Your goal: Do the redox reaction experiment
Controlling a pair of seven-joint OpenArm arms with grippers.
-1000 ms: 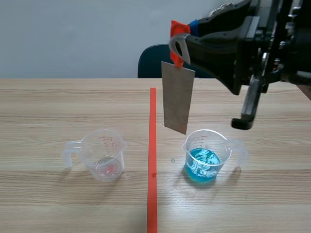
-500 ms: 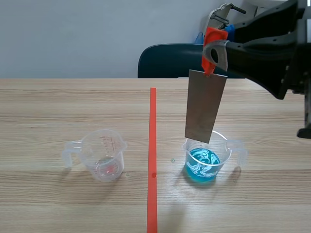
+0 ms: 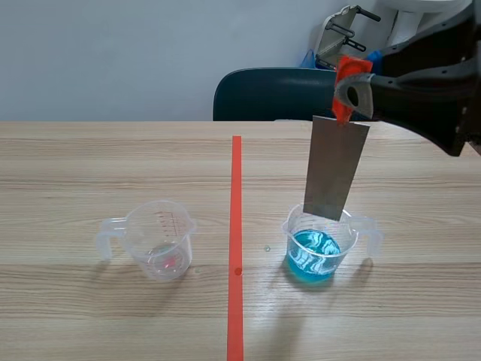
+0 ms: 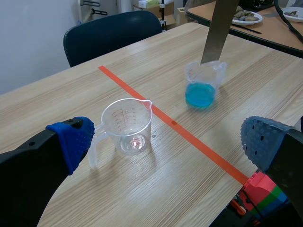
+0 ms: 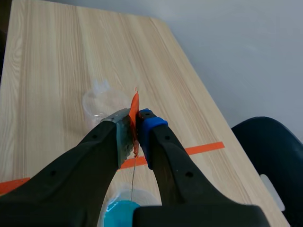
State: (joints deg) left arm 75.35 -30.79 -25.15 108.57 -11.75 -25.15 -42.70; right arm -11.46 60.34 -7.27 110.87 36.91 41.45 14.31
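Plate (image 3: pixel 336 167) over beaker (image 3: pixel 319 242), right of centre.
Right gripper (image 3: pixel 347 83) is clamping the tilted plate; its edge risks catching the rim, tipping the beaker. Left gripper (image 4: pixel 168 142) is idling, fingers apart.

The strip (image 3: pixel 336 167) looks like smooth, dull grey metal — the empty cup (image 3: pixel 160 239) and the blue-filled cup (image 3: pixel 319 241) clear glossy plastic, the table (image 3: pixel 113 158) matt grained wood.

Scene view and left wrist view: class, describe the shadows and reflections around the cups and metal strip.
Scene view: faint soft shadows lie beside the empty cup and the filled cup; white reflections streak the blue liquid; the metal strip shows no glare. Left wrist view: a reddish glint sits in the empty cup's base.
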